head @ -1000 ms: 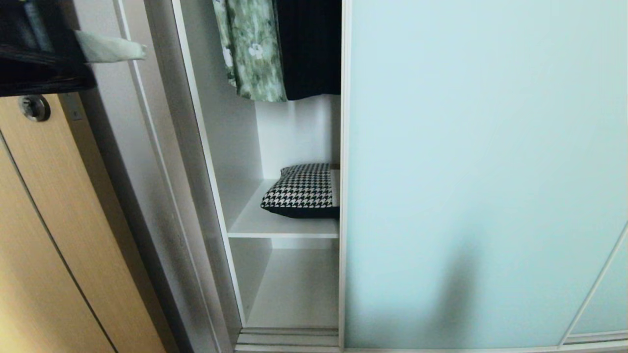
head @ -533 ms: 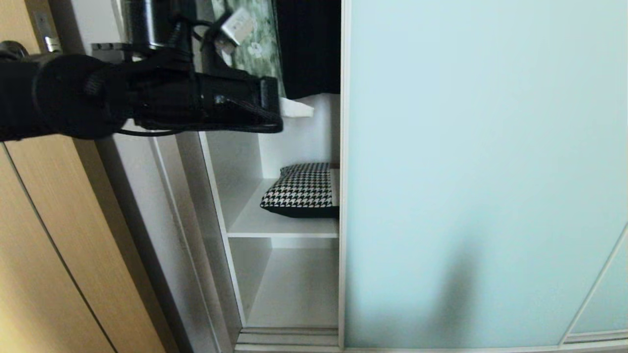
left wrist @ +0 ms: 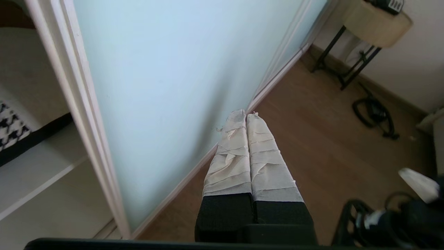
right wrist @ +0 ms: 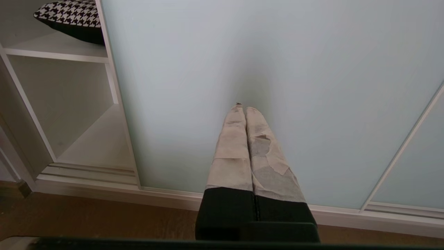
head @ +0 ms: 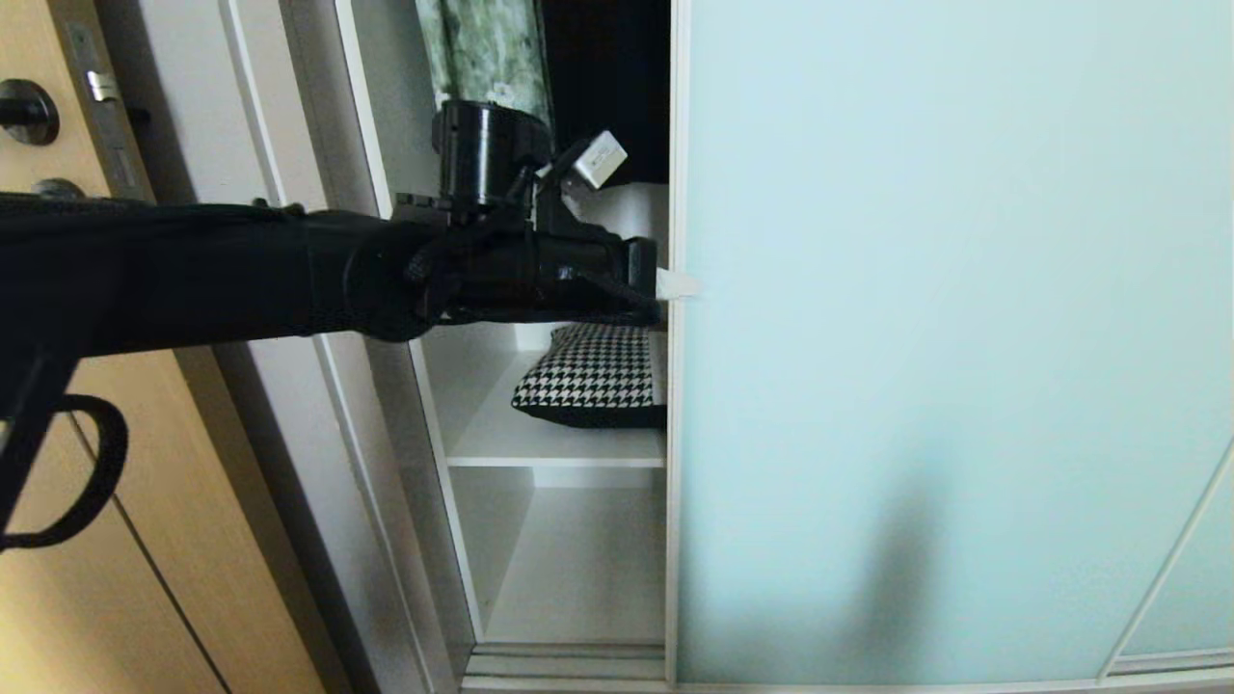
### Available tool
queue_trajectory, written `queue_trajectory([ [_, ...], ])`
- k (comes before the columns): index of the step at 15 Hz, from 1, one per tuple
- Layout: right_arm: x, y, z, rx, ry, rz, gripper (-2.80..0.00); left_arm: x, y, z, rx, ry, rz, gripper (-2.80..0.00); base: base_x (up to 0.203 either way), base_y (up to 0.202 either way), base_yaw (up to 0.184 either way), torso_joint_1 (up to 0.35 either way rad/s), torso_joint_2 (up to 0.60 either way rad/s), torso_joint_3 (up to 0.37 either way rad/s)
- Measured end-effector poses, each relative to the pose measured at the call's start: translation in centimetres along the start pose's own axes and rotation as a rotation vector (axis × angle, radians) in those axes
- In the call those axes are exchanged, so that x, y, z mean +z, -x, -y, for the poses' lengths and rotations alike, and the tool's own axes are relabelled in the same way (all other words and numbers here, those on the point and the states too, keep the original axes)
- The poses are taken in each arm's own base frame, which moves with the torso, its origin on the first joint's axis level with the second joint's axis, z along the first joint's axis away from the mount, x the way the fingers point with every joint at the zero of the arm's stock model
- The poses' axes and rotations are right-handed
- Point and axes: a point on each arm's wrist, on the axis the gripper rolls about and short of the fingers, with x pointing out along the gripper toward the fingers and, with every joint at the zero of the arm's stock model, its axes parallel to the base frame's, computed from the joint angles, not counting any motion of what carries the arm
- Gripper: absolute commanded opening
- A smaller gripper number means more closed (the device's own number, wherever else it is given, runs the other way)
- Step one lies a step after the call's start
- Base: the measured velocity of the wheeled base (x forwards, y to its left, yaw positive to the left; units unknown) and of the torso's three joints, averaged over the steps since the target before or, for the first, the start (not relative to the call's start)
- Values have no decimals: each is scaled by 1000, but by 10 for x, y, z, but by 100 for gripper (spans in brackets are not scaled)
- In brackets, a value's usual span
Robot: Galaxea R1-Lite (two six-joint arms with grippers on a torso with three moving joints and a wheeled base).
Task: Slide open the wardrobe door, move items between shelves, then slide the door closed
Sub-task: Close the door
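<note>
Two grippers: both with taped fingers pressed together, nothing between them.
Left gripper (head: pixel 675 284): stretched level across the wardrobe opening from the left, pale tip at the white frame edge of the sliding door (head: pixel 954 337); contact with the frame not clear from the head view. In the left wrist view (left wrist: pixel 244 116), fingers (left wrist: pixel 230 152) closed tight, pointing past the glass toward the wooden floor (left wrist: pixel 312 139).
Right gripper (right wrist: pixel 242 108): seen only in its own wrist view, low down, closed fingers (right wrist: pixel 263 152) aimed at the lower part of the frosted glass, tips near the panel; touching or not, cannot tell.
Sliding door: pale aqua frosted panel, partly slid aside, leaving a narrow gap on its left side; second panel edge at lower right.
Cushion (head: pixel 593 376): houndstooth, black edge, lying flat on the upper shelf (head: pixel 554 445), right part hidden behind the door frame, below the left arm.
Lower shelf (head: pixel 578 569): white board under the upper one, bare where visible.
Hanging clothes: green floral garment (head: pixel 487 48) and black garment (head: pixel 607 67) above the arm.
Wooden door (head: pixel 58 540): tan, at far left, black knob (head: pixel 24 111) near the top.
Side table (left wrist: pixel 374 21): at the wall beyond the floor, black cable (left wrist: pixel 373 113) beside its legs.
</note>
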Motion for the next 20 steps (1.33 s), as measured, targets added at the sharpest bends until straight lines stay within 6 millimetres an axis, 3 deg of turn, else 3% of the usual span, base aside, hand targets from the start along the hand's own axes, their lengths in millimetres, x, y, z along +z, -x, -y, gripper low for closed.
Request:
queue_trajectory([
  [8,0,0,0,0,0,0,-280,-39,-79,-49,208,34,112,-280,0,0,0,0,0,0],
  [20,0,0,0,0,0,-1,-280,-87,-117,-83,310,0,173,-280,0,0,0,0,0,0],
])
